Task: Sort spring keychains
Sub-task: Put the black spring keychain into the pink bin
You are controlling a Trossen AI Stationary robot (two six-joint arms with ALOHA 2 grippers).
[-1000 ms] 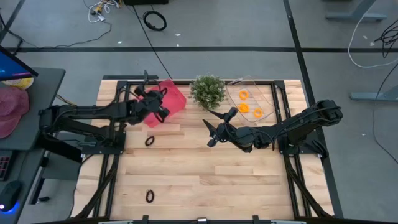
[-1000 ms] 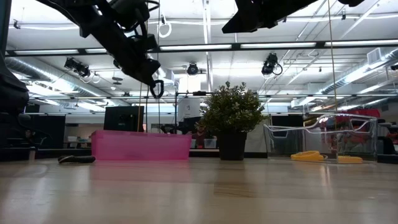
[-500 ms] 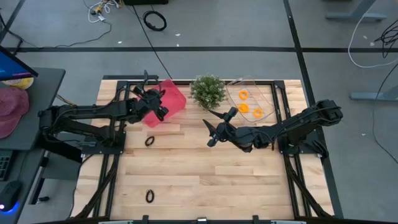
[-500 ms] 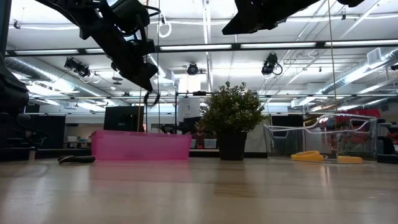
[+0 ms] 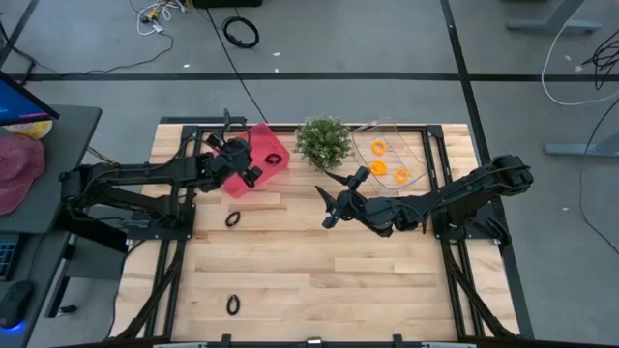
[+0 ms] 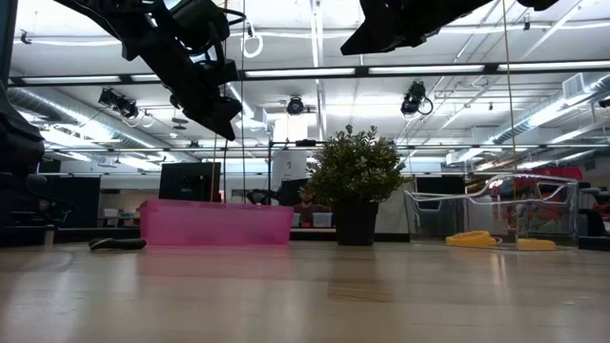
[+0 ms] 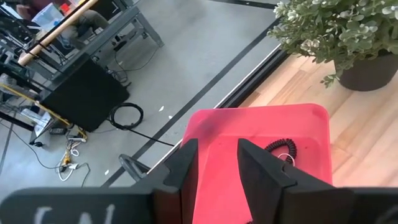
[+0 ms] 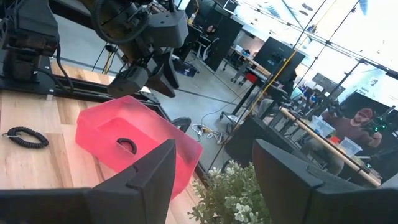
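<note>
The left gripper (image 5: 244, 162) hangs over the pink bin (image 5: 274, 145) with fingers parted, holding nothing. A black spring keychain (image 7: 282, 148) lies inside that bin. The right gripper (image 5: 336, 196) waits mid-desk, fingers spread. Two more black keychains (image 5: 232, 219) lie on the desk (image 5: 319, 280); orange ones (image 5: 378, 147) sit in the clear tray (image 5: 418, 143).

The setting is a robotics laboratory in an open industrial hall. A pale butcher-block wooden table (image 5: 309, 271) on a black metal frame stands on a grey concrete floor (image 5: 387, 39) marked with black tape lines. Loose white and black cables (image 5: 242, 32) lie on that floor. Exposed silver ventilation ducts (image 6: 57, 100), ceiling light strips and hanging cameras show overhead. Dark computer monitors (image 6: 189, 181) and workbenches fill the far background.
</note>
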